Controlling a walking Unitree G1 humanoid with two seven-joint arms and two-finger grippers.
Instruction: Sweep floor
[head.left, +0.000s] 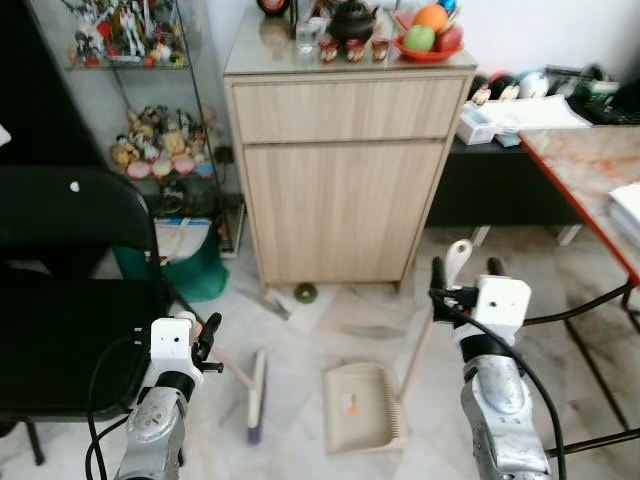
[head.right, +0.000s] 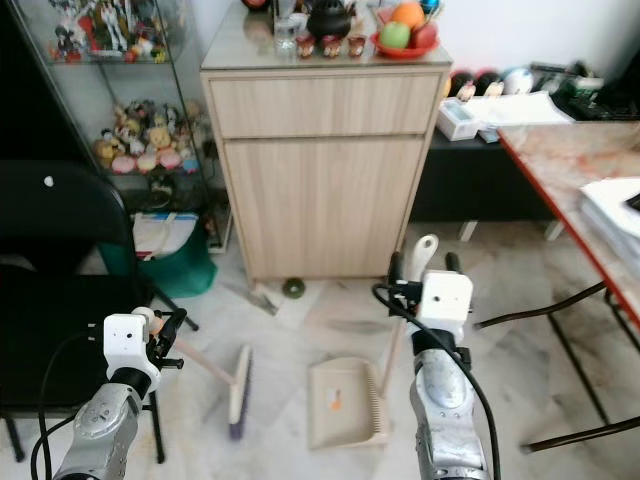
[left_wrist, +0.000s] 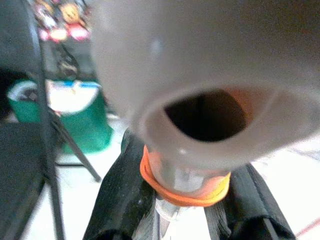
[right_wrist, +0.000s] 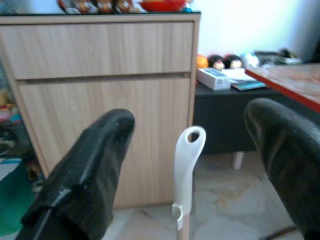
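Observation:
A broom lies on the marble floor, its head (head.left: 257, 393) down by my left side. Its handle runs up to a pinkish end cap (left_wrist: 190, 125) with an orange ring. My left gripper (head.left: 207, 338) is shut on that handle just below the cap. A beige dustpan (head.left: 360, 405) rests on the floor at the centre, beside the broom head. Its long handle rises to a white tip (head.left: 458, 254). My right gripper (head.left: 464, 270) is open at that height, and the white tip (right_wrist: 189, 150) stands between the spread fingers (right_wrist: 90, 165) without touching them.
A wooden cabinet (head.left: 345, 170) stands straight ahead with a small round thing (head.left: 305, 292) at its foot. A black folding chair (head.left: 70, 300) is close on my left, behind it a glass figurine shelf (head.left: 150, 150) and a green bag (head.left: 190, 265). A red-edged table (head.left: 590, 170) is on my right.

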